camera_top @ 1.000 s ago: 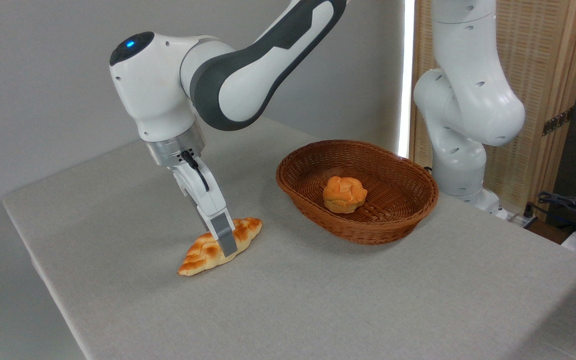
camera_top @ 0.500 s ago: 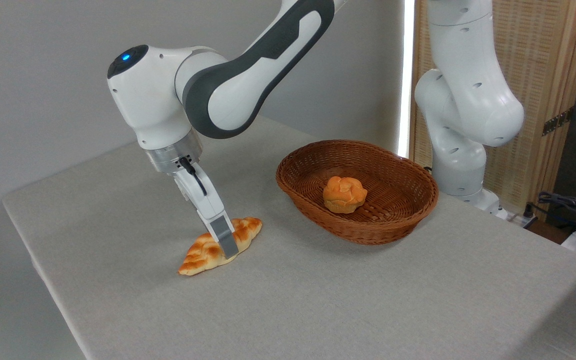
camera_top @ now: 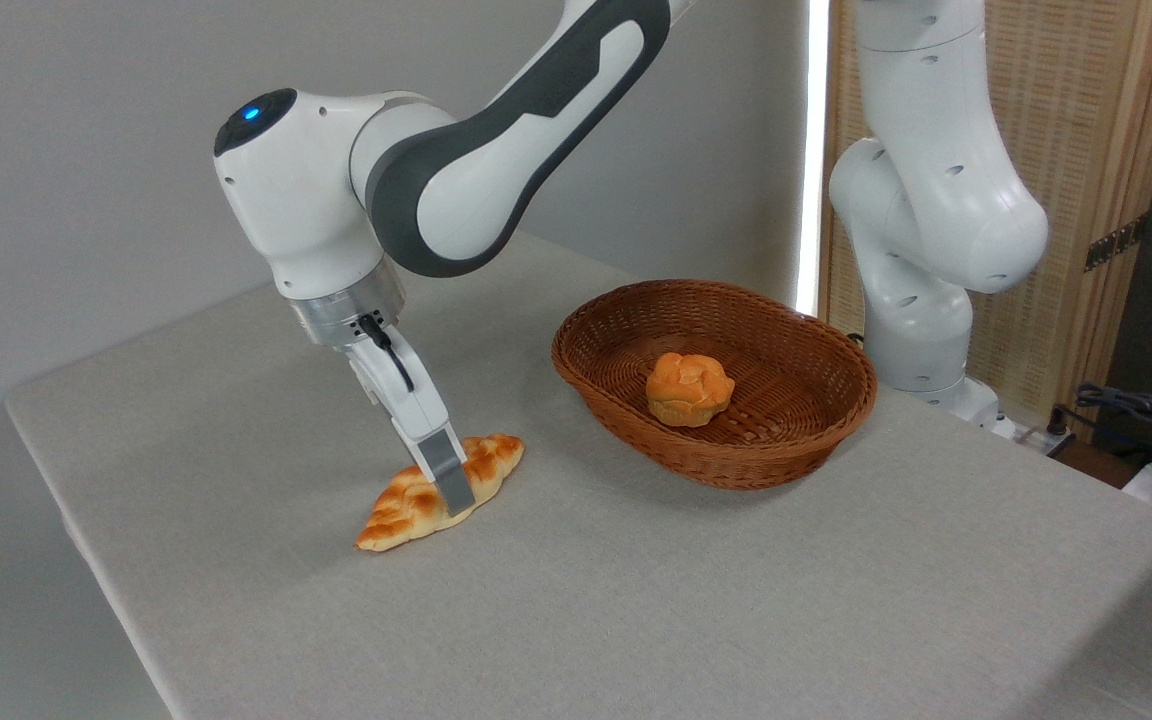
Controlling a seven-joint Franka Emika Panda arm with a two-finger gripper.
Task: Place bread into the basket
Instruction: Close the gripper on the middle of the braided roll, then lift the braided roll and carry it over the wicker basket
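While the golden-orange braided bread loaf (camera_top: pixel 406 502) lies on the grey table (camera_top: pixel 636 600), well left of the oval brown wicker basket (camera_top: pixel 816 400), the white two-finger gripper (camera_top: pixel 448 494) straddles its middle; only the near finger shows, so grip can't be confirmed.

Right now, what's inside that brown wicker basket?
One small round orange bun sits in the basket. The woven floor around it looks bare; the near wall hides a strip of floor.

bread (camera_top: pixel 406 505): golden-orange braid | basket (camera_top: pixel 636 430): brown weave | bun (camera_top: pixel 688 388): seemingly orange
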